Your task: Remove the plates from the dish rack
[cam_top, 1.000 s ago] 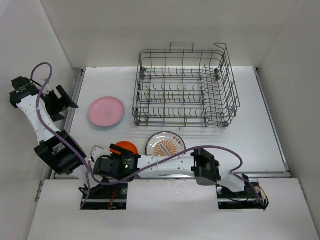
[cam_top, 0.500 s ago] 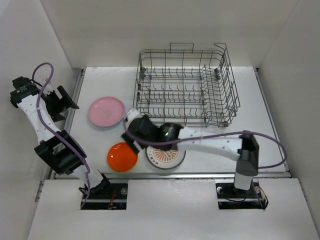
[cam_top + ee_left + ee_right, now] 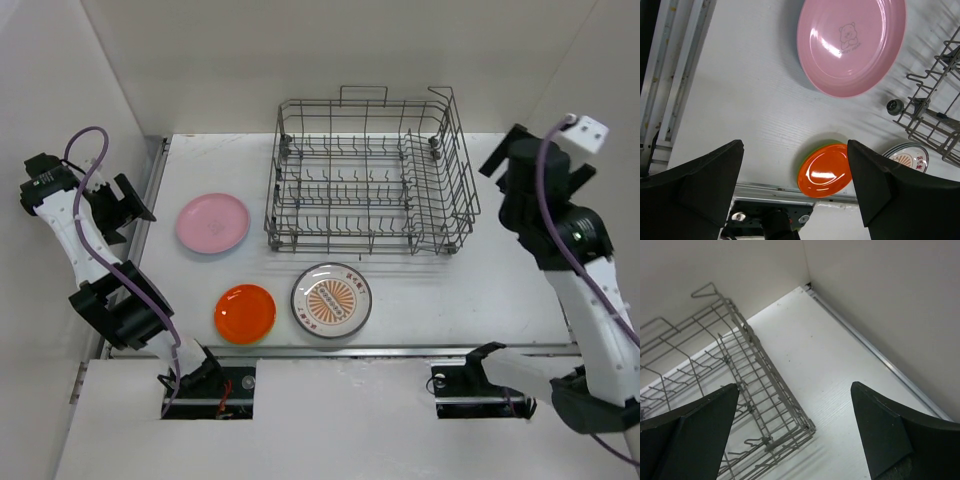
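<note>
The grey wire dish rack (image 3: 370,178) stands at the back middle with no plates in it. A pink plate (image 3: 212,222) lies left of it. An orange-red plate (image 3: 245,313) and a white printed plate (image 3: 331,299) lie side by side in front. My left gripper (image 3: 125,205) hangs open and empty at the far left. Its wrist view shows the pink plate (image 3: 852,45) and the orange-red plate (image 3: 824,171) lying on a lime-green one (image 3: 805,159). My right gripper (image 3: 530,165) is open and empty, raised right of the rack's right end (image 3: 760,390).
White walls close in the table on the left, back and right. A metal rail (image 3: 150,200) runs along the left edge and another (image 3: 400,350) along the front. The rack's corner wheel (image 3: 895,106) shows in the left wrist view.
My right arm let go of the orange-red plate at the front left, then swung away across the table and up to the far right. The left arm has not moved.
</note>
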